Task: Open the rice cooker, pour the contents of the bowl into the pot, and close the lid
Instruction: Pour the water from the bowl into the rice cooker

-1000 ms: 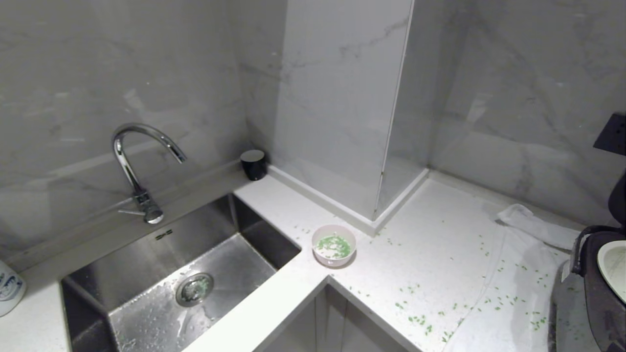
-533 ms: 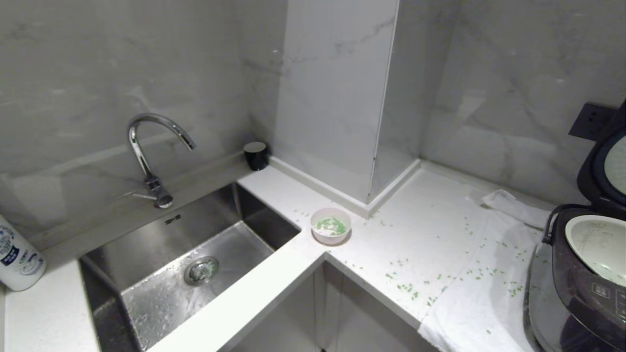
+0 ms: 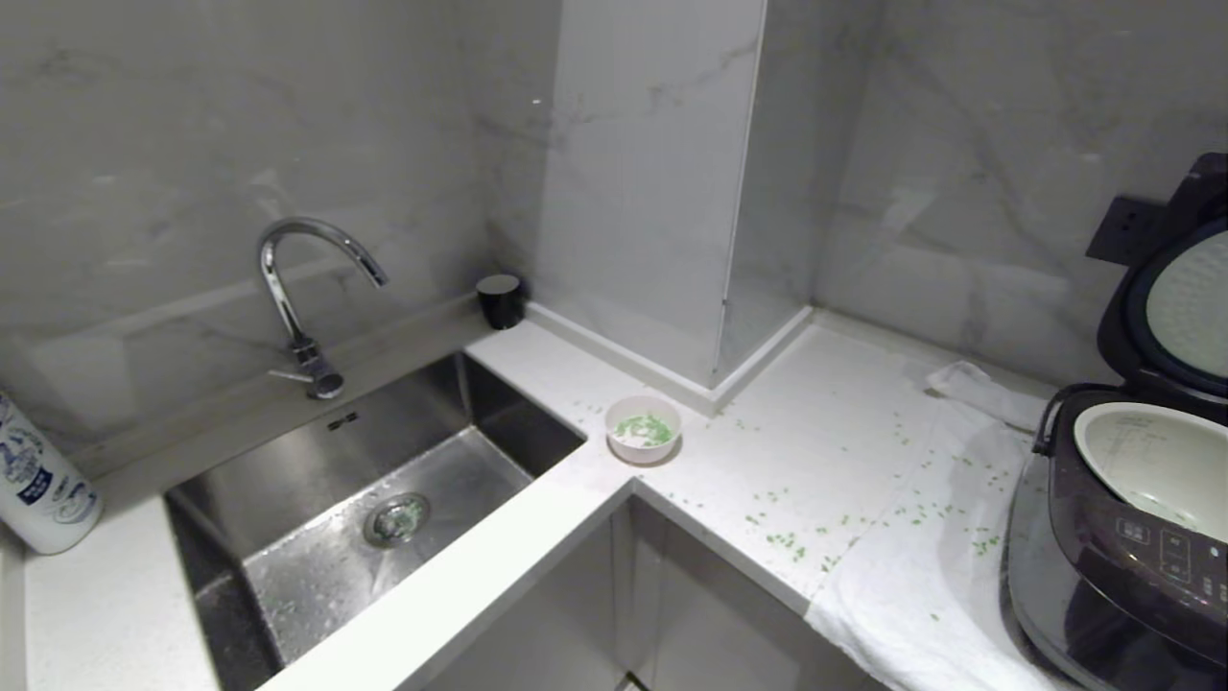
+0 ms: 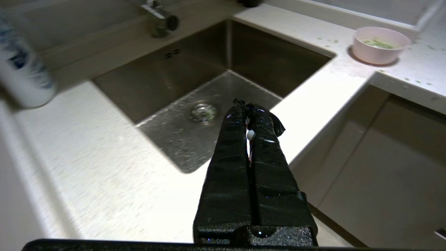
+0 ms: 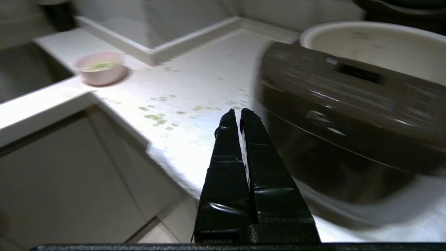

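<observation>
A kitchen corner seen from above, with the bowl (image 3: 643,430) as the landmark. The small pale pink bowl stands upright on the white surface (image 3: 815,422), just beside the inner corner where the surface wraps around the steel sink (image 3: 384,499). Inside it lie the remains of the bowl's contents (image 3: 645,428), a thin scatter of tiny green grains. More green grains lie spilled across the surface and over a white cloth (image 3: 940,576) between the bowl and the rice cooker (image 3: 1122,557).

The rice cooker sits well apart from the bowl, at the far right, on the cloth. Its lid (image 3: 1175,297) stands raised, pale dimpled underside showing, and the cream-white pot (image 3: 1151,461) is exposed, with what look like a few green bits at its bottom.

Neither arm appears in the head view. The left tool (image 4: 248,104), fingers pressed together and holding nothing, hangs before the sink, the bowl lying off towards the cooker's side. The right tool (image 5: 237,113), likewise closed and empty, points at the grain-strewn surface edge between bowl and cooker, with the cooker just beside it.

Judged from this, opening and pouring look done and closing the lid comes next. The bowl lies between the two tools, the cooker on the right tool's side. Which tool is nearer the bowl cannot be told.
</observation>
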{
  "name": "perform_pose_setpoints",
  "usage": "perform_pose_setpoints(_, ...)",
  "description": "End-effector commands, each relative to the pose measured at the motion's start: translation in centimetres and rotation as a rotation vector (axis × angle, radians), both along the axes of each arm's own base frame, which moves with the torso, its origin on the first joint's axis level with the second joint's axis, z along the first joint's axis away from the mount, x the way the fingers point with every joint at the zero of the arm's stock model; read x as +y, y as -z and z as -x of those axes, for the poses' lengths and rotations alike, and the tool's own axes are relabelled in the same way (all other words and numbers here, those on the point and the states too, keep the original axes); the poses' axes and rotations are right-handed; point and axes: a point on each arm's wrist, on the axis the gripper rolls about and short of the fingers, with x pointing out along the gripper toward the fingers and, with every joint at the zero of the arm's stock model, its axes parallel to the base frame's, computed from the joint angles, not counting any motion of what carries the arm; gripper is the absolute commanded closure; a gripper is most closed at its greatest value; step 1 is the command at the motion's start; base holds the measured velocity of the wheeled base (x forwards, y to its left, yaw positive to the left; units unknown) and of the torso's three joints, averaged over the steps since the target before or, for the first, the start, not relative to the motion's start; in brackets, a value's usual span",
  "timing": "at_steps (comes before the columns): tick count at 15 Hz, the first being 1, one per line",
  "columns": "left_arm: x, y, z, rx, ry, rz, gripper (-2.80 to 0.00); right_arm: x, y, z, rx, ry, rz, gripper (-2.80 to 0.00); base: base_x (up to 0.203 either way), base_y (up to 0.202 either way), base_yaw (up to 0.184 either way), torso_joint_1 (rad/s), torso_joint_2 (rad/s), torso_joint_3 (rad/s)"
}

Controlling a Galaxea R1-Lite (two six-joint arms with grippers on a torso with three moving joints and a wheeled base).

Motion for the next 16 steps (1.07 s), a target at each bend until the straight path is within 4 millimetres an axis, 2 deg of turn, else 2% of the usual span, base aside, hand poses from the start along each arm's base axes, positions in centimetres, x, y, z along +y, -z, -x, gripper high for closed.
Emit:
perform_pose_setpoints(1,0.0,0.0,-0.01,0.002,-0.002,-0.001,0.0,0.0,0.09,-0.01,0.003,0.0,0.0,0.0,0.007,0.007,-0.104,0.002,0.01,0.001)
perform_pose_setpoints(16,0.0,0.04,-0.02,0.004,-0.002,0.002,0.0,-0.01,0.1,-0.02,0.004,0.001,-0.001,0.0,0.001,0.009,-0.17,0.002,0.0,0.002)
